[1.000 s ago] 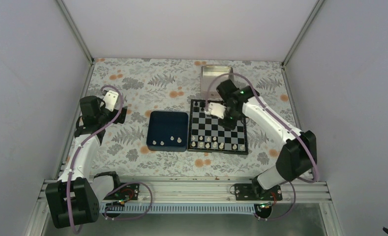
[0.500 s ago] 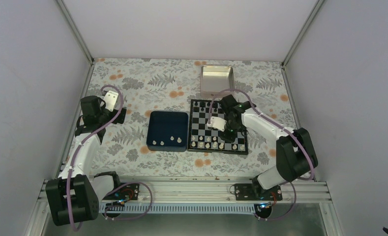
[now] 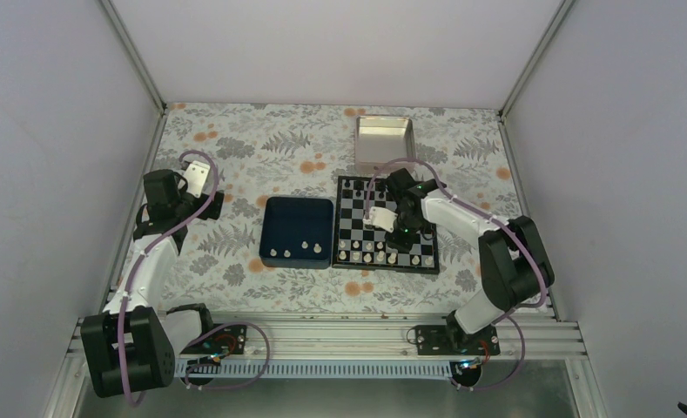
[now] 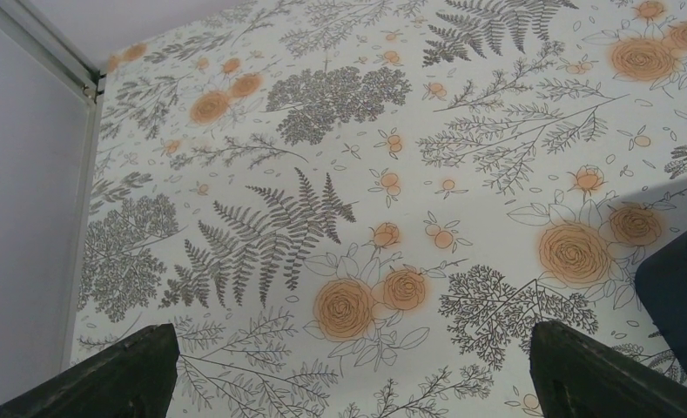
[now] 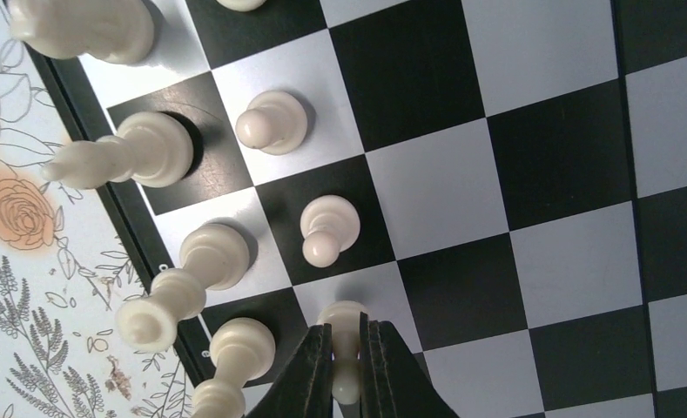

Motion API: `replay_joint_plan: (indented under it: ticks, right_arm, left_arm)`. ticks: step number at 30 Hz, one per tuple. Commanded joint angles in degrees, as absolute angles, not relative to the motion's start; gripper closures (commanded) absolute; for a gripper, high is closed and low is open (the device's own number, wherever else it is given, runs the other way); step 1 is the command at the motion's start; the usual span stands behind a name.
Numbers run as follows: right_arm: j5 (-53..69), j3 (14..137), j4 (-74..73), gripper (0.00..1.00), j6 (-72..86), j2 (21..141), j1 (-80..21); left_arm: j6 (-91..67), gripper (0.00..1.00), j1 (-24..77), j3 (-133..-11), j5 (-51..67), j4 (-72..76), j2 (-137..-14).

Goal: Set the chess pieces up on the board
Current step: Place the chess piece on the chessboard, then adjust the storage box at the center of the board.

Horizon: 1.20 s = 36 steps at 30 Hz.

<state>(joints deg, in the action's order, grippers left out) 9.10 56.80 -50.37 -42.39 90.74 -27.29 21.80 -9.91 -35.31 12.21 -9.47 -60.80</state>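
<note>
while the left gripper point(image 4: 348, 370) gapes wide, the right gripper point(image 5: 346, 341) pinches a white pawn point(image 5: 343, 314) at the board point(image 5: 540, 174).

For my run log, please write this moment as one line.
right hand: shut on white pawn, at chessboard | left hand: open, empty, over floral tablecloth

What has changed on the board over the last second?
The right claw, shut on a pawn, came down low over the board. The left claw, open, the tray and the tin stayed put.
</note>
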Motion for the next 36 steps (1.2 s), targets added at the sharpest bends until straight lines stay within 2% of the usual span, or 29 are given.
replay_joint_plan:
  ticks: [1,15,20,25,32,36]
  right_arm:
    - [7.6,56.2,-49.4,0.94,-42.6,91.6,-27.0]
    - [6.7,56.3,-49.7,0.93,-42.4,93.3,-26.8]
    - [6.8,57.5,-50.4,0.84,-42.4,92.3,-26.8]
    - [7.7,60.7,-53.3,0.71,-42.4,90.3,-26.9]
    - [10.9,71.2,-58.9,0.65,-42.9,88.7,-27.2]
    - [11.6,77.3,-61.4,0.62,-41.6,91.1,-31.1]
  left_arm:
    - [21.8,0.0,-10.2,-35.2,12.5,-8.4,-60.9]
    - [21.8,0.0,-10.2,-35.2,12.7,-8.4,-60.9]
    - [21.8,0.0,-10.2,-35.3,12.6,-8.4,-60.6]
    - [21.8,0.0,-10.2,-35.2,12.7,-8.4,-60.4]
    - [21.8,0.0,-10.3,-35.2,12.9,-8.4,-60.2]
    - [21.8,0.0,-10.3,-35.2,13.1,-8.4,-59.9]
